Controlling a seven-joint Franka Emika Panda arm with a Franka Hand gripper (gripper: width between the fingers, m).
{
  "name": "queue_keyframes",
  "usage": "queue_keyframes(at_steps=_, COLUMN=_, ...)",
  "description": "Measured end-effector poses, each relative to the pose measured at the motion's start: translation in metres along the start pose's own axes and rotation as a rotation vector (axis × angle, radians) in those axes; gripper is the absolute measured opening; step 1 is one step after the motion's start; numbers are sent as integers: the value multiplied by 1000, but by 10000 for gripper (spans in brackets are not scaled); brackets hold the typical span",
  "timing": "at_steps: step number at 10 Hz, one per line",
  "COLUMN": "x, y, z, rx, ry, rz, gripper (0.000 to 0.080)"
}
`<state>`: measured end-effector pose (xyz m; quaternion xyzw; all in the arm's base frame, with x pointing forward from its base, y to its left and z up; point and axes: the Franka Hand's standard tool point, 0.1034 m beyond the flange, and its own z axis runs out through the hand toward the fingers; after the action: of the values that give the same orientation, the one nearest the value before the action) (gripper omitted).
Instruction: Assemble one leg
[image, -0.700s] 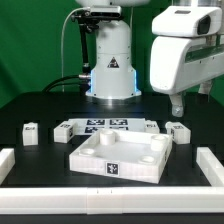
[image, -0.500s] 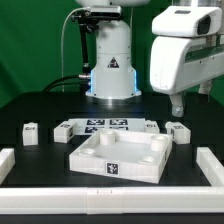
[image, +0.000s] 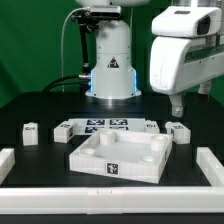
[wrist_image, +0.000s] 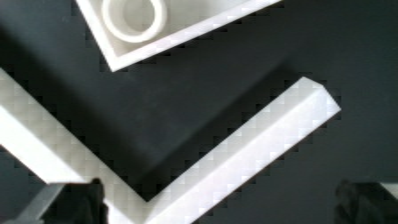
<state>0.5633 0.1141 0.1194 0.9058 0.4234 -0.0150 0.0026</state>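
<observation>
the gripper (image: 177, 104) hung off the table at about 2 o'clock from the tabletop (image: 118, 160), its fingers (wrist_image: 68, 200) spread wide with nothing between them. the right-end leg (image: 180, 131) lay nearly under it, at its 6 o'clock, nothing between them. the marker board (image: 108, 125) lay at 12 o'clock from the tabletop. a second leg (image: 151, 128) at the board's 3 o'clock and a third leg (image: 62, 129) at its 9 o'clock were touching it or just beside, i could not tell which. a fourth leg (image: 31, 132) stood apart, further toward 9 o'clock. the robot base (image: 110, 65) rose at the board's 12 o'clock.

three white rails (image: 212, 165) fenced the table and ran out of frame. the wrist view was blurred: a white piece with a round hole (wrist_image: 139, 25), cut off, and two white bars (wrist_image: 249, 140) meeting at a corner.
</observation>
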Motion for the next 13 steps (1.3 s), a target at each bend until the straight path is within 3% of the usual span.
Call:
queue_keyframes(at_steps=2, x=-13, y=-3, z=6, rx=-17, ry=28, rz=-57, gripper=650)
queue_keyframes(at_steps=4, x=-46, y=-16, z=27, rx=-40, ry=60, rz=-158, gripper=650)
queue_keyframes(at_steps=6, x=-68, y=-14, z=38, rx=-32, ry=48, rz=-205, gripper=650)
queue_keyframes(at_steps=12, x=-71, y=-15, z=42, rx=-26, ry=43, rz=-235, gripper=650)
queue_keyframes(at_steps=13, x=-86, y=-21, z=49, rx=-31, ry=49, rz=-301, gripper=650)
